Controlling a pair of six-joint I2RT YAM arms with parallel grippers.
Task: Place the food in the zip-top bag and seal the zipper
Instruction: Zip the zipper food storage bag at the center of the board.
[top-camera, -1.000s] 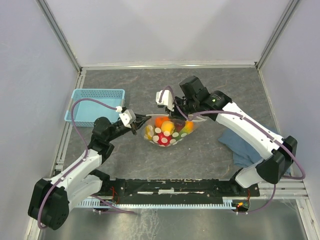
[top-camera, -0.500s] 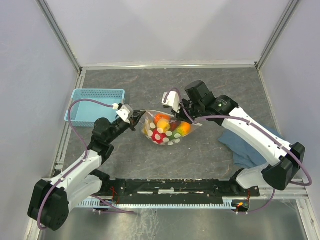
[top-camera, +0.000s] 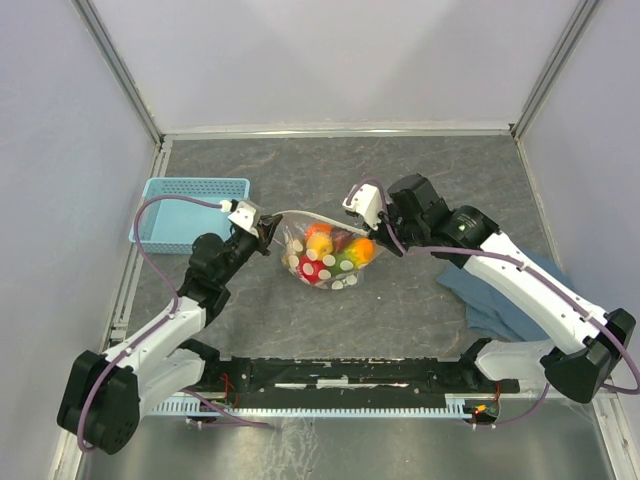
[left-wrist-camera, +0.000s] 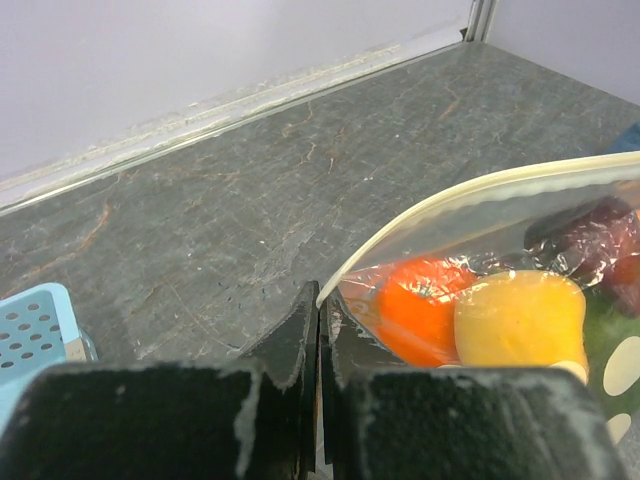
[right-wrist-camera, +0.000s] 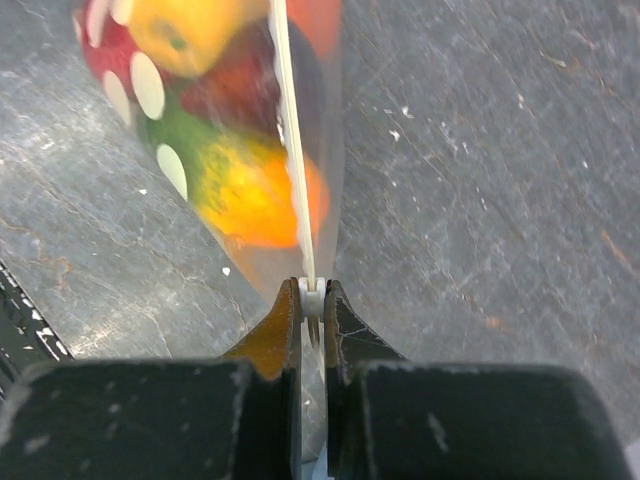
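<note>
The zip-top bag (top-camera: 322, 258) sits at the middle of the bench (top-camera: 300, 165), held by its top edge between the 2 arms. The left fingers (left-wrist-camera: 308, 335) are clamped shut on the bag's left top corner, just where the zipper (left-wrist-camera: 480, 190) begins. The right fingers (right-wrist-camera: 296, 322) are pinched closed on the other end of that pale strip, which runs straight away from them in the right wrist view. From above, the zipper (top-camera: 310, 216) spans the gap between the 2 grips, and the pouch sags below it.

The food (top-camera: 330, 250) is inside the bag: orange, yellow, red, green and dark purple pieces press against the spotted plastic. The top view shows no loose piece on the bench, so I judge the filling step done.

What is left is the seal. In both wrist views the strip reads as 1 flat band, not 2 parted lips, which suggests the mouth is closed at least near each grip. Its middle stretch is too thin in the top view to tell whether it is pressed shut along its whole length. If any part stands open, it needs pressing together, and then both grips can let go.

The blue basket (top-camera: 190, 205) and the blue cloth (top-camera: 495, 295) lie off to either side, apart from the bag.
</note>
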